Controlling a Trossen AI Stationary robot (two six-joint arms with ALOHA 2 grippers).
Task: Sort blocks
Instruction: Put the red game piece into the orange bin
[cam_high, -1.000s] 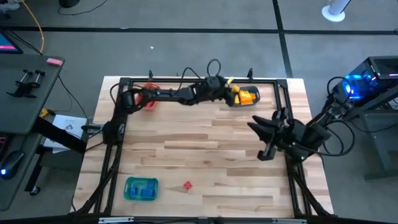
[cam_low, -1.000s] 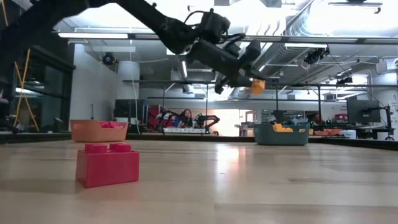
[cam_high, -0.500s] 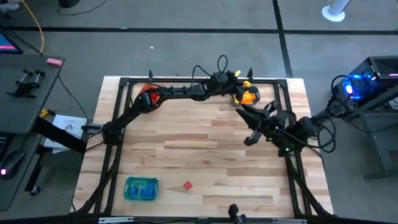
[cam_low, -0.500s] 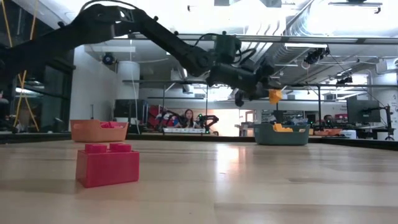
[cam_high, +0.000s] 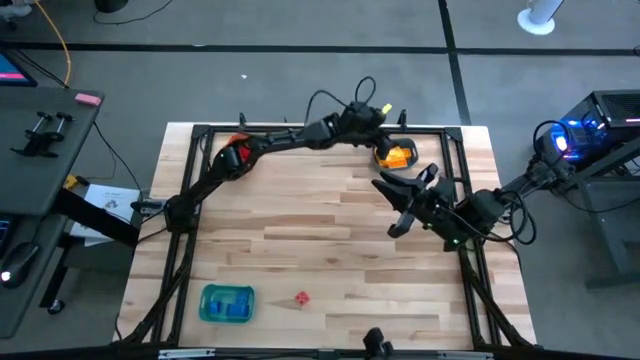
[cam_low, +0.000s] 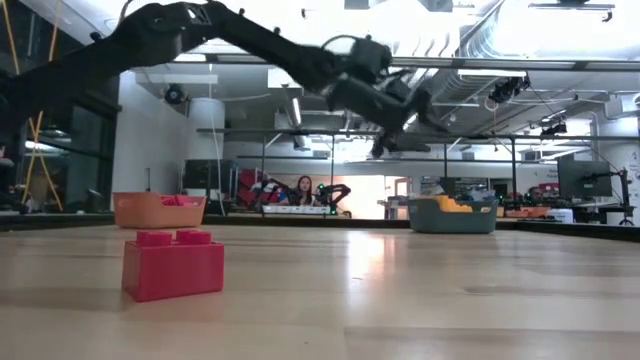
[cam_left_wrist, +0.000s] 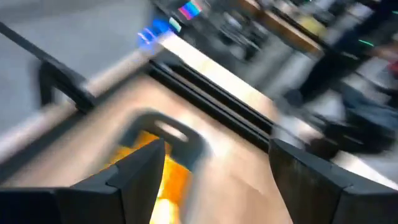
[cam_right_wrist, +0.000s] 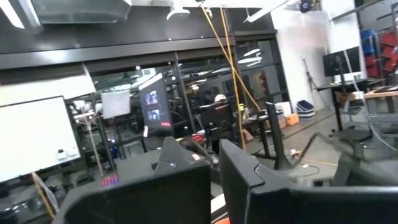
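My left gripper (cam_high: 383, 130) (cam_low: 405, 138) hangs open above the tray (cam_high: 397, 156) (cam_low: 452, 216) of yellow blocks (cam_left_wrist: 155, 171) at the far right, with nothing between its fingers (cam_left_wrist: 214, 168). A lone red block (cam_high: 301, 298) (cam_low: 172, 265) rests flat on the table near the front edge. My right gripper (cam_high: 398, 205) (cam_right_wrist: 214, 180) is shut and empty, raised over the table's right half and pointing out into the room. Red blocks lie in the orange tray (cam_high: 232, 155) (cam_low: 158, 210) at the far left, and blue blocks in the blue tray (cam_high: 228, 303) near the front left.
A black frame (cam_high: 300, 128) runs round the table's far, left and right edges. Bare wood lies between the trays in the middle of the table (cam_high: 310, 230). Beyond the table there are desks, screens and a seated person (cam_low: 300, 188).
My left gripper has carried a yellow block toward the table's right edge along the far side, to above the tray of yellow blocks. There it opened, and the block is gone from its fingers. My right arm has swung toward the table's left, its gripper still shut.
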